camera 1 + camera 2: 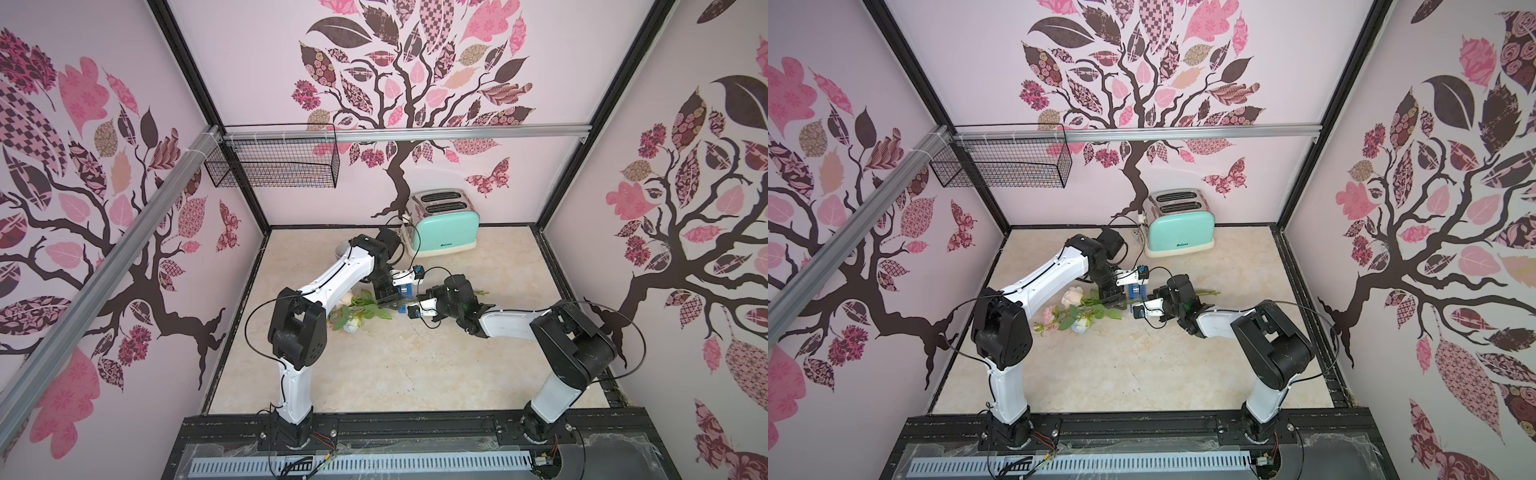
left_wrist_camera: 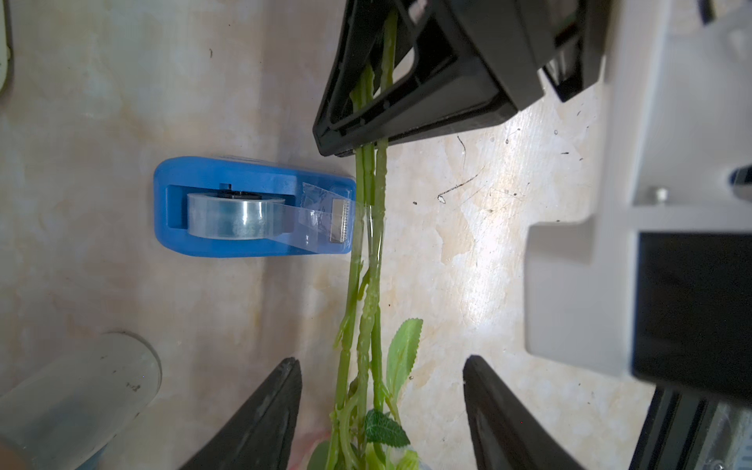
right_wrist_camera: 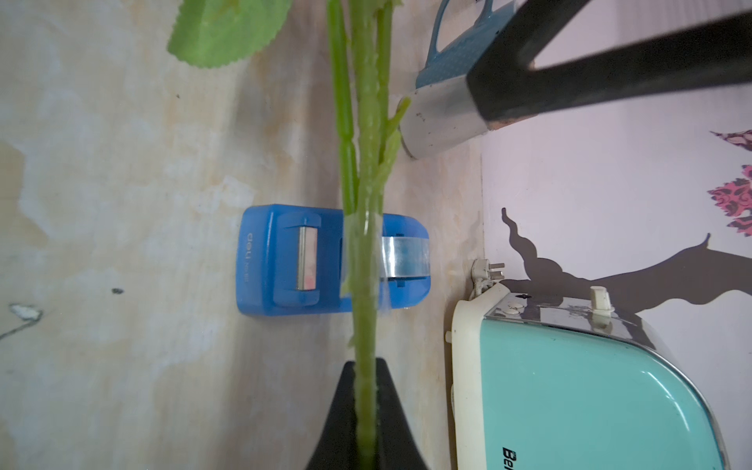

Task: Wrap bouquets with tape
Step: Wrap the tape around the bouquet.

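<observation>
The bouquets (image 1: 1073,309) lie on the table with pale pink and cream blooms to the left, and the thin green stems (image 2: 366,285) run past the tape. The tape (image 2: 228,175) is a clear roll in a bright blue dispenser (image 3: 260,260), seen from above in a top view (image 1: 405,293). A clear strip runs from the roll over the cutter and sticks to the stems. My right gripper (image 3: 365,366) is shut on the stems just beyond the dispenser. My left gripper (image 2: 381,360) stands open, its jaws on either side of the stems near the leaves, touching nothing.
A mint-green toaster (image 1: 444,226) stands by the back wall, its plug lying beside it. A blue and steel mug (image 3: 443,110) sits close behind the left arm. A black wire basket (image 1: 274,162) hangs on the back-left rail.
</observation>
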Controlling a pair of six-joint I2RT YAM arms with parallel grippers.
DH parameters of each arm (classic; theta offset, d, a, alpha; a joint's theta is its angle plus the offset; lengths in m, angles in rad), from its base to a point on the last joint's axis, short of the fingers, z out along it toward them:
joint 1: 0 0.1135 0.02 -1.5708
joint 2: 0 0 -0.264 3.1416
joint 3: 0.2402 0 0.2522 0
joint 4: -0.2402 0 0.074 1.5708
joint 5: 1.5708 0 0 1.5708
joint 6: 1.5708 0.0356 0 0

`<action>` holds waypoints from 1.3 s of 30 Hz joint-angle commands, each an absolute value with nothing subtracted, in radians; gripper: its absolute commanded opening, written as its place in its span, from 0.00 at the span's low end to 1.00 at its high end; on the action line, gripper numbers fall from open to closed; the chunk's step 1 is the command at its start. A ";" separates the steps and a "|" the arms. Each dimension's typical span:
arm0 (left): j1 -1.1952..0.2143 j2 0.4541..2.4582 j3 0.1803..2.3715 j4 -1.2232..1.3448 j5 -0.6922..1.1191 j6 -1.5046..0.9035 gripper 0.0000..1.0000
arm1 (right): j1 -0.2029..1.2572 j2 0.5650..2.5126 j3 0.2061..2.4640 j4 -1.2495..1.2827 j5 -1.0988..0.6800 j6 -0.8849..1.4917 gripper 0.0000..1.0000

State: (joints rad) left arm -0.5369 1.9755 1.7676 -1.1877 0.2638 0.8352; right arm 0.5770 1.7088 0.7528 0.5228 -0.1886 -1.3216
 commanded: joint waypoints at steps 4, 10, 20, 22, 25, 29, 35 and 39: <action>-0.534 2.032 1.834 -1.201 0.259 0.815 0.64 | 0.594 1.646 0.720 0.666 -0.178 -1.346 0.00; -0.534 2.065 1.853 -1.184 0.239 0.804 0.57 | 0.604 1.660 0.688 0.760 -0.159 -1.359 0.00; -0.533 2.084 1.851 -1.183 0.268 0.825 0.51 | 0.611 1.680 0.661 0.858 -0.157 -1.383 0.00; -0.533 2.094 1.848 -1.187 0.265 0.834 0.50 | 0.612 1.681 0.657 0.873 -0.156 -1.387 0.00; -0.534 2.105 1.848 -1.187 0.261 0.833 0.49 | 0.612 1.681 0.654 0.889 -0.159 -1.390 0.00; -0.534 2.105 1.854 -1.176 0.267 0.831 0.42 | 0.612 1.684 0.654 0.885 -0.163 -1.396 0.00; -0.533 2.091 1.842 -1.139 0.247 0.822 0.13 | 0.612 1.689 0.652 0.874 -0.168 -1.392 0.00; -0.533 2.078 1.823 -1.121 0.246 0.822 0.00 | 0.612 1.683 0.658 0.834 -0.193 -1.371 0.00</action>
